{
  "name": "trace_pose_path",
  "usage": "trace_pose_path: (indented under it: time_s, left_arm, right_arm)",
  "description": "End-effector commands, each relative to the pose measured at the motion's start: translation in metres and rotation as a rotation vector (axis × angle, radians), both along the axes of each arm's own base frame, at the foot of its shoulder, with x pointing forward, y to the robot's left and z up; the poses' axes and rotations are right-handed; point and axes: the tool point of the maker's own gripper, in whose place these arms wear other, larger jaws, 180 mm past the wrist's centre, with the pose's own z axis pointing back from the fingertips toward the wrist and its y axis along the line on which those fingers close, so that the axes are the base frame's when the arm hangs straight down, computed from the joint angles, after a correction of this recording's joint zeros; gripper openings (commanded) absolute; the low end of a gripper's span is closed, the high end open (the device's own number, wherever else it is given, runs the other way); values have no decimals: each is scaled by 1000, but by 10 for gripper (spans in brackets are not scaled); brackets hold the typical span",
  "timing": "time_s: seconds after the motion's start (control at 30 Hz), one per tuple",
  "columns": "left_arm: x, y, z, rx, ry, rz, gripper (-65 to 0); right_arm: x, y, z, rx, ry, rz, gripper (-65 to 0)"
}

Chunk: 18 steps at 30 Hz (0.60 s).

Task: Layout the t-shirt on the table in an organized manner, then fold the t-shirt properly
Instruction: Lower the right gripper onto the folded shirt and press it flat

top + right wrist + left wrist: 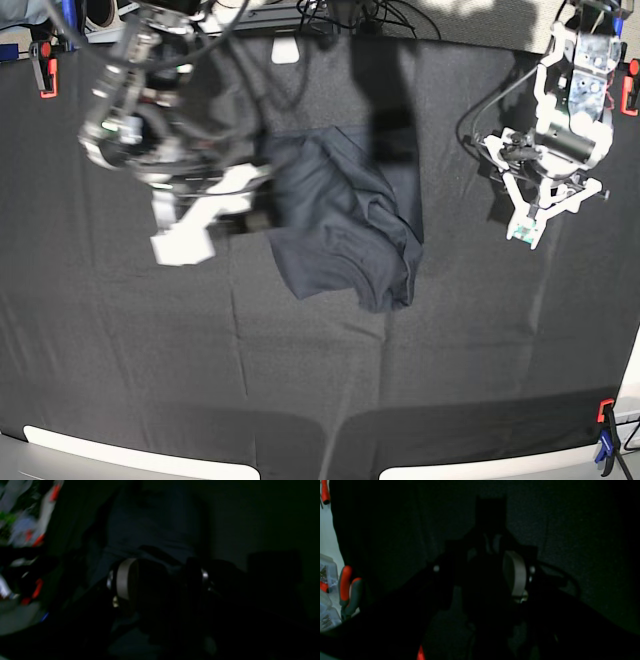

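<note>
The dark navy t-shirt (345,215) lies crumpled and partly doubled over in the middle of the black table (150,350). My right gripper (258,215) is at the shirt's left edge, and its arm is blurred by motion. In the right wrist view navy fabric (150,525) runs up to the right gripper (155,552), which is open above it. My left gripper (525,236) hangs over bare cloth to the right of the shirt, apart from it. It shows open in the left wrist view (491,515), holding nothing.
Orange clamps sit at the table's corners (44,68) (630,90) (606,430). A white tag (285,50) lies near the back edge. Cables run along the back. The left wrist view shows a clamp (346,587) and plastic boxes (327,575) past the table's edge.
</note>
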Motion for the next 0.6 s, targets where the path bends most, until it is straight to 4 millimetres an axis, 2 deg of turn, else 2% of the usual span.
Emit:
trace_pose_path:
  time_s: [0.0, 0.1, 0.2, 0.4, 0.5, 0.57]
  left_arm:
    - [8, 3, 11, 9, -43, 6, -364]
    - [8, 3, 11, 10, -42, 6, -364]
    - [8, 3, 11, 10, -42, 6, -364]
    - [8, 3, 11, 9, -43, 6, -364]
    - [8, 3, 11, 10, -42, 6, -364]
    - [7, 3, 11, 10, -42, 6, -364]
  right_arm:
    - [4, 14, 15, 33, -55, 42, -351]
    - [-2, 49, 20, 62, -61, 131, -351]
    - [-12, 86, 36, 146, -86, 234, -351]
    - [-50, 155, 64, 251, -131, 510, -351]
    - [-62, 178, 74, 251, -158, 609, -351]
    - [-60, 183, 81, 241, -189, 634, -351]
